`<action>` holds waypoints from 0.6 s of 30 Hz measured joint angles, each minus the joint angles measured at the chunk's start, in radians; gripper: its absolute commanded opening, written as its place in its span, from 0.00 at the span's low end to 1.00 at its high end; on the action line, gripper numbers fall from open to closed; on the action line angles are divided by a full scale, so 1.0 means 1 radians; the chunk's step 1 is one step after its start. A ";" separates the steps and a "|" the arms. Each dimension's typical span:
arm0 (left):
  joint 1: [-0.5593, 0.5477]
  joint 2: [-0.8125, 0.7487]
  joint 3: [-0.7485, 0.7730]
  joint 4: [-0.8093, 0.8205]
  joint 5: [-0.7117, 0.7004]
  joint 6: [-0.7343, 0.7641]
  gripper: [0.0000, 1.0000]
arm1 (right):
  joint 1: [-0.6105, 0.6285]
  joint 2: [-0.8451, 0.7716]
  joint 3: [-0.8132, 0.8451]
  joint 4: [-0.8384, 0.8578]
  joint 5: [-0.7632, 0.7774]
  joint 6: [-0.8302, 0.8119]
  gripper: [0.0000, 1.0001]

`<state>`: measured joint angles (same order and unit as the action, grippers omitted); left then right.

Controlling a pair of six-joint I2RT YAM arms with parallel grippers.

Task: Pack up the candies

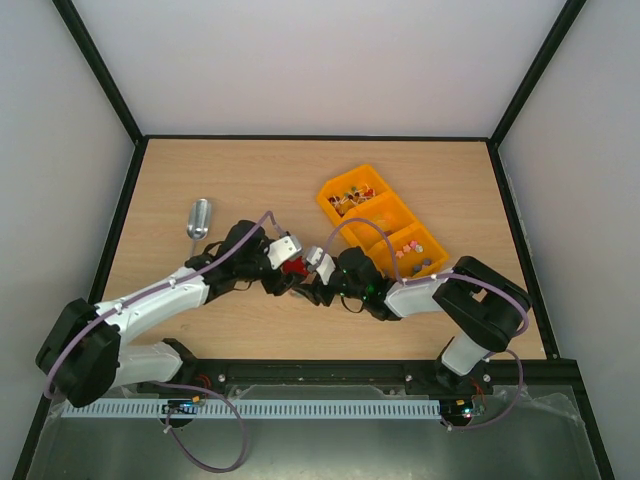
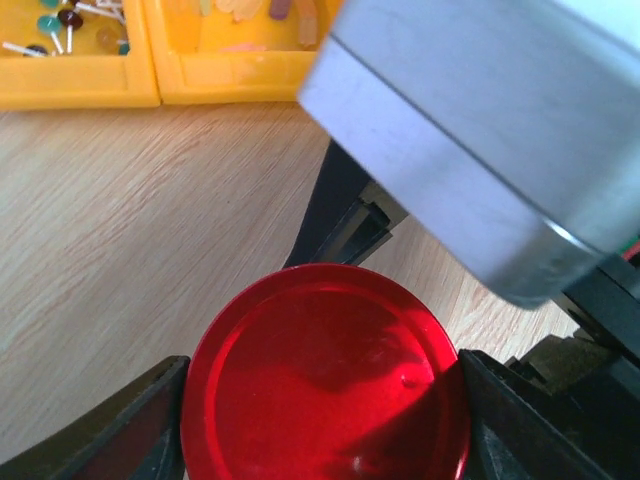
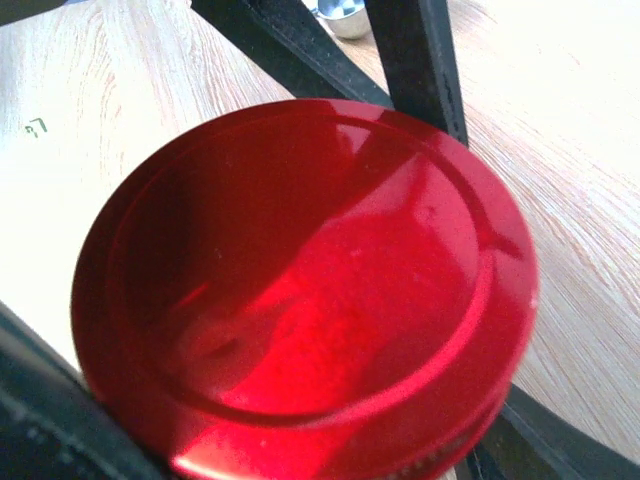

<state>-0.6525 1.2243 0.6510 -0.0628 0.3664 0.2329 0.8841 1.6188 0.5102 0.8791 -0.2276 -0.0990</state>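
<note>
A red lid (image 1: pixel 293 266) sits mid-table where both grippers meet. My left gripper (image 1: pixel 288 256) is shut on the red lid (image 2: pixel 325 385), with a black finger (image 2: pixel 120 430) pressed against each side of its rim. My right gripper (image 1: pixel 312 272) comes in from the right. In its wrist view the lid (image 3: pixel 300 270) fills the frame and its own fingers (image 3: pixel 40 410) close in just under the rim, on the jar, whose body is hidden. Small pastel candies (image 1: pixel 408 246) lie in the near compartment of the yellow tray (image 1: pixel 330 190).
The yellow tray also holds lollipop-like sweets (image 1: pixel 350 196) in its far compartment; its near wall shows in the left wrist view (image 2: pixel 80 90). A metal scoop (image 1: pixel 199 217) lies on the table to the left and also shows in the right wrist view (image 3: pixel 345 15).
</note>
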 measured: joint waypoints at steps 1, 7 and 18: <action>0.000 0.000 0.000 0.001 0.002 0.005 0.62 | 0.000 0.000 0.000 0.000 0.001 0.000 0.53; 0.002 0.000 0.000 -0.011 0.025 0.067 0.60 | 0.000 0.000 0.000 -0.002 -0.009 -0.010 0.53; 0.064 0.092 0.157 -0.375 0.295 0.619 0.62 | 0.000 -0.020 -0.030 -0.003 -0.177 -0.123 0.51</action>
<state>-0.5880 1.3159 0.8078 -0.4377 0.6617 0.8520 0.8841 1.5990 0.4801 0.8757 -0.4046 -0.2222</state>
